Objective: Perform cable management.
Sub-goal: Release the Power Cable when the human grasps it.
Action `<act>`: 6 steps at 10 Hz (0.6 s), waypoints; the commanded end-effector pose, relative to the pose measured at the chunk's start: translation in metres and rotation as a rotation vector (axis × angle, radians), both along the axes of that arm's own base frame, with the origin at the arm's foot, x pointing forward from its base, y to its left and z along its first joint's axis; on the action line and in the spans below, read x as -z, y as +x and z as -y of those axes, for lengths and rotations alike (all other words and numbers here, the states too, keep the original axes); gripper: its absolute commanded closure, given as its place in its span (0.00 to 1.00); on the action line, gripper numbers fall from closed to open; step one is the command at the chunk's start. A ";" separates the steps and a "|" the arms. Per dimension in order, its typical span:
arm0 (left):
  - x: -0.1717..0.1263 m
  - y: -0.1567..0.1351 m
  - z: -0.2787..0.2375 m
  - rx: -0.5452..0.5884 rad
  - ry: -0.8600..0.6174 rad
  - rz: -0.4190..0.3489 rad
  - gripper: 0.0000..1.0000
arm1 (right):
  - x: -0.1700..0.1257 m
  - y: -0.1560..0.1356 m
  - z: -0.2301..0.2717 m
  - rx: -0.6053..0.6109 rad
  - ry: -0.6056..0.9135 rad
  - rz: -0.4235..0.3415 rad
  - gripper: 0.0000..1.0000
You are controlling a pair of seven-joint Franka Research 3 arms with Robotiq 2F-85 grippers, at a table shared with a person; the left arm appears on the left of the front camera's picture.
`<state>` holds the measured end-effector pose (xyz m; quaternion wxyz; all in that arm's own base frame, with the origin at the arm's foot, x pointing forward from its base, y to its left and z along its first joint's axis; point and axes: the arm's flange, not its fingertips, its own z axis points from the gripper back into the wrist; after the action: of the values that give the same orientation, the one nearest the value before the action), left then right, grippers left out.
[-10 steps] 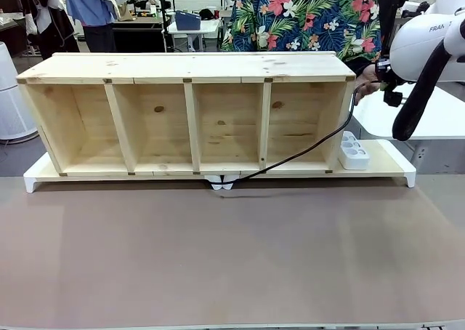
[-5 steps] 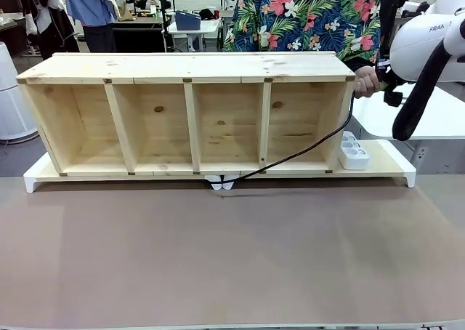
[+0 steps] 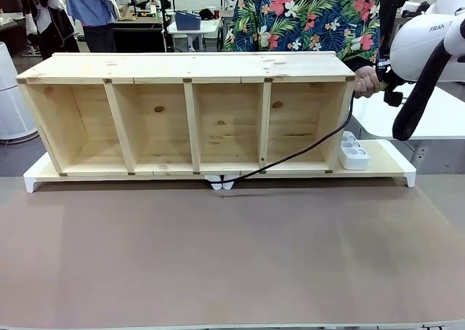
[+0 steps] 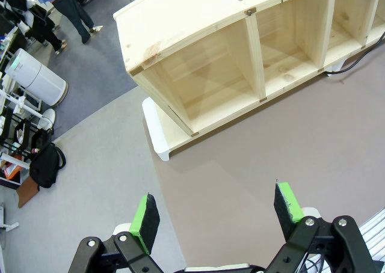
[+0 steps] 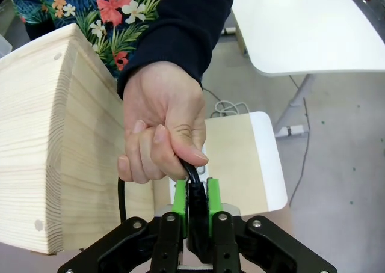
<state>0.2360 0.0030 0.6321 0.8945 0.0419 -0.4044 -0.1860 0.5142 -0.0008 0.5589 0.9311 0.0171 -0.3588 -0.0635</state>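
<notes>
One cable (image 3: pixel 305 150) is on record: a thin glossy black cord. In the front view it runs from the lower middle of the frame, at the foot of the shelf, up and to the right past the shelf's right end to the upper right, where a person's hand (image 3: pixel 365 82) closes on it. In my right wrist view the cable (image 5: pixel 194 189) stands between my green pads at the bottom centre, with the person's hand (image 5: pixel 162 128) fisted around it directly above my fingertips. My right gripper (image 5: pixel 196 202) is pinching the cable; whether the pads press it fully I cannot tell. My left gripper (image 4: pixel 218 216) is spread wide with nothing between the pads, at the bottom of its own frame, above bare tabletop.

Count: one wooden shelf unit (image 3: pixel 192 112) with four open compartments, one white power strip (image 3: pixel 354 153) just beside the shelf's right end, one pale wood base board (image 3: pixel 392 163) with white ends under both.

Edges: the shelf's right end wall lies close to the grip point; the base board's right corner projects beyond it. The brown table surface (image 3: pixel 232 257) in the lower half of the front view is open across its whole width.

Room: a white side table (image 5: pixel 301 26) at the upper right of my right wrist view, grey floor, and a person in a floral shirt (image 3: pixel 305 14) at the top centre.
</notes>
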 end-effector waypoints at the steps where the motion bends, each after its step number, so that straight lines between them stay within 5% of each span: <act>1: -0.001 0.003 0.001 -0.012 -0.011 0.009 0.00 | -0.003 0.000 -0.002 -0.015 -0.013 -0.021 0.66; 6: -0.001 0.003 0.001 -0.012 -0.011 0.009 0.00 | -0.004 0.000 -0.003 -0.028 -0.024 -0.026 0.13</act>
<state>0.2360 0.0030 0.6321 0.8945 0.0419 -0.4044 -0.1860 0.5137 0.0010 0.5588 0.9337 0.0149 -0.3534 -0.0560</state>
